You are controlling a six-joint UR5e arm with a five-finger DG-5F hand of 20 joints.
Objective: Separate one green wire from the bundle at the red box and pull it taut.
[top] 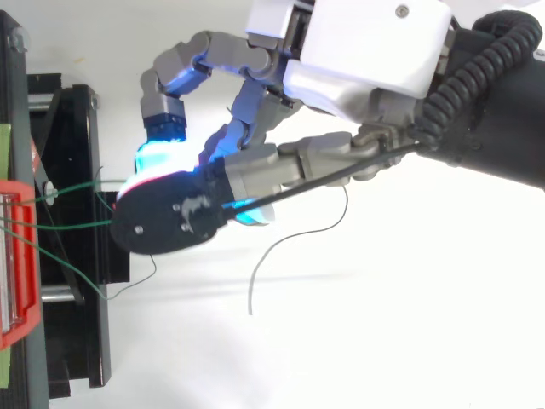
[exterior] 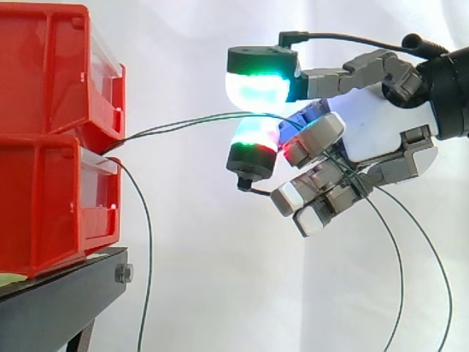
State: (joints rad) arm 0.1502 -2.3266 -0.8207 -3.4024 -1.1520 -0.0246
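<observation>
Hand (exterior: 374,136) grips green wires (exterior: 183,125) — thin, paired, nearly straight.

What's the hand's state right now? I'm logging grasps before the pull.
Hand: closed, fingers pinching the green wires that run from the red box.

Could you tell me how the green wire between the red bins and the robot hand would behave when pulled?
Probably floppy: past the robot hand the green wire hangs in loose curves. Likely very light, being so thin. It may slip through the fingers, offering little surface to grip.
</observation>
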